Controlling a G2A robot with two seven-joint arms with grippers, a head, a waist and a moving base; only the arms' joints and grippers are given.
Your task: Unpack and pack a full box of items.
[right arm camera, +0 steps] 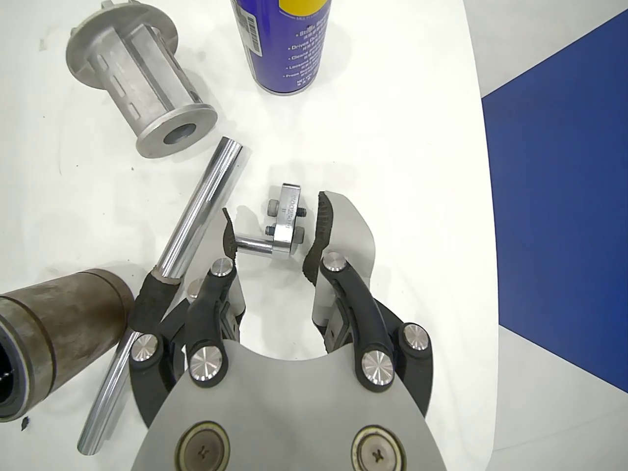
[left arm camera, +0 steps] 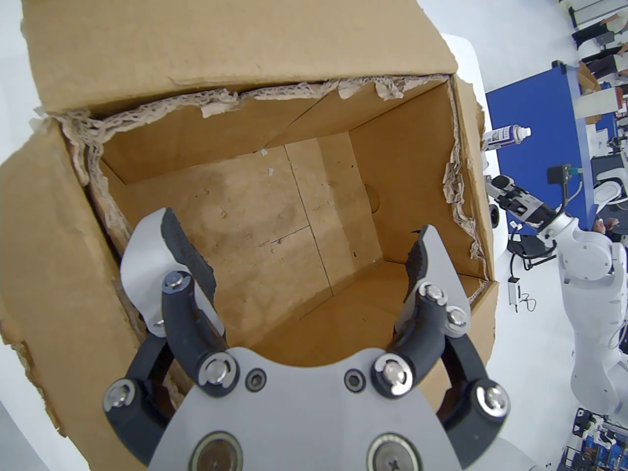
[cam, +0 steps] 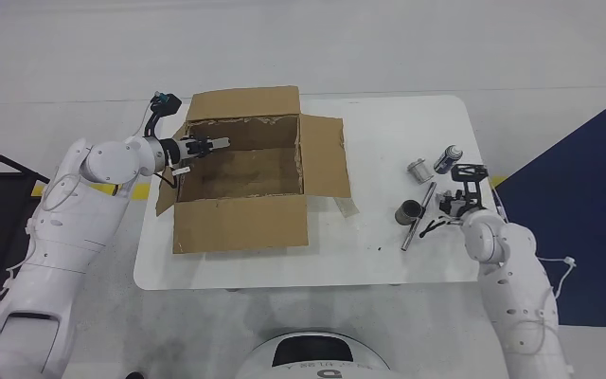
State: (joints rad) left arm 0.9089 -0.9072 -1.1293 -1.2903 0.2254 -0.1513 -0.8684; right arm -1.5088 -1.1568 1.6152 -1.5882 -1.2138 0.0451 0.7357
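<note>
Left gripper hangs over the left end of the cardboard box, jaws spread wide, nothing in them. The box sits on the left half of the tabletop, flaps folded out, rim torn and ragged.

Right gripper is low over the right side of the tabletop, jaws half open astride a small flanged pin. One pad touches the pin's end, the other stands just off the flange.

Watch the chrome rod. It lies just beside that gripper, with its black-wrapped section against the finger linkage. The dark steel cylinder lies next to the rod, cut off by the frame edge, and you can't tell whether the two touch. The aluminium flanged sleeve sits near the rod's far tip. The blue spray can stands upright beyond it, top cut off.
</note>
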